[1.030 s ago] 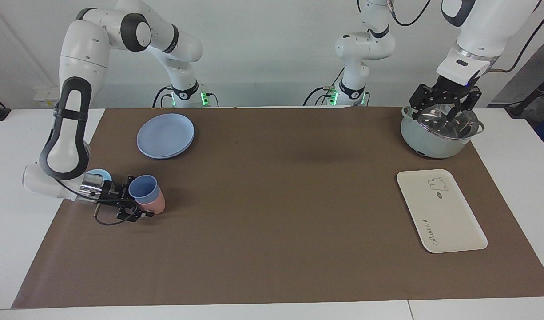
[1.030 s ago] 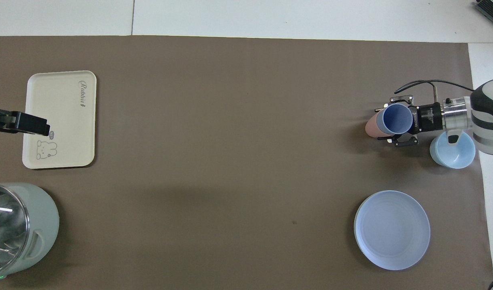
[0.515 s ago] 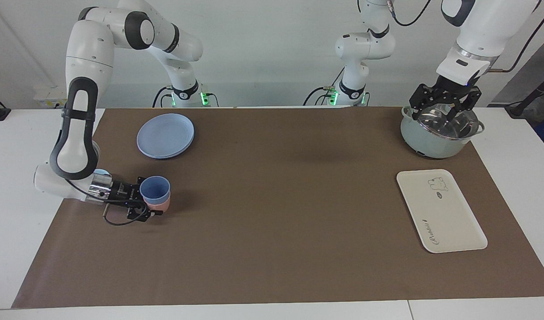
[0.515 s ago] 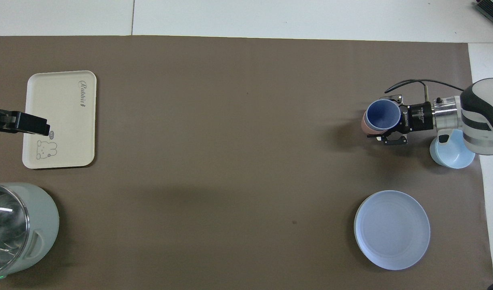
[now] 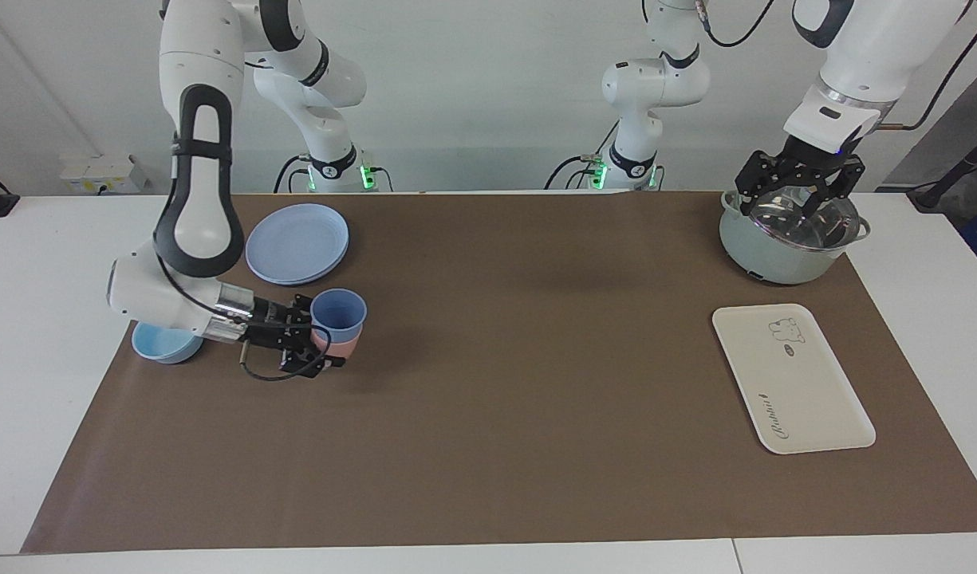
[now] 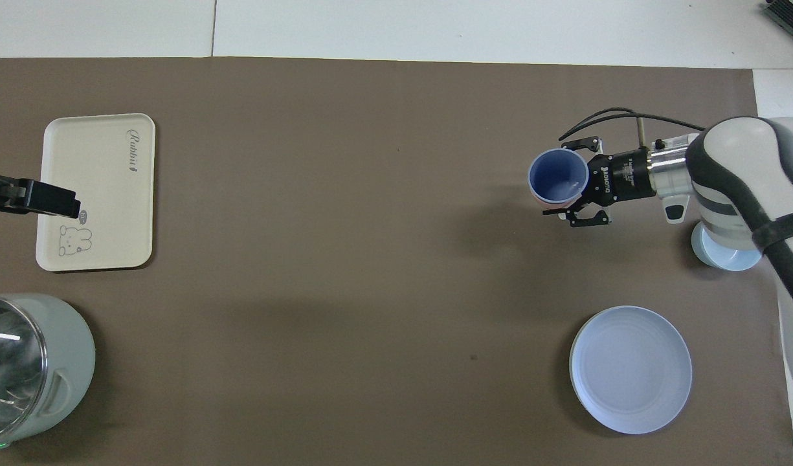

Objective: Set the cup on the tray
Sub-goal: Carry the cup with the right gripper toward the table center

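Observation:
The periwinkle-blue cup sits nested in a salmon-pink tumbler. My right gripper is shut on this stack from the side and holds it upright a little above the mat, over the part toward the right arm's end. The overhead view shows the cup's open mouth and the right gripper. The cream tray lies flat toward the left arm's end, seen also from overhead. My left gripper hangs open over the tray and waits.
A grey-green pot with a glass lid stands nearer to the robots than the tray. A round blue plate and a light-blue bowl lie toward the right arm's end. A brown mat covers the table.
My right gripper has carried the stacked cup and pink tumbler off the mat and toward the table's middle, away from the bowl, turning them upright. The left arm has not moved.

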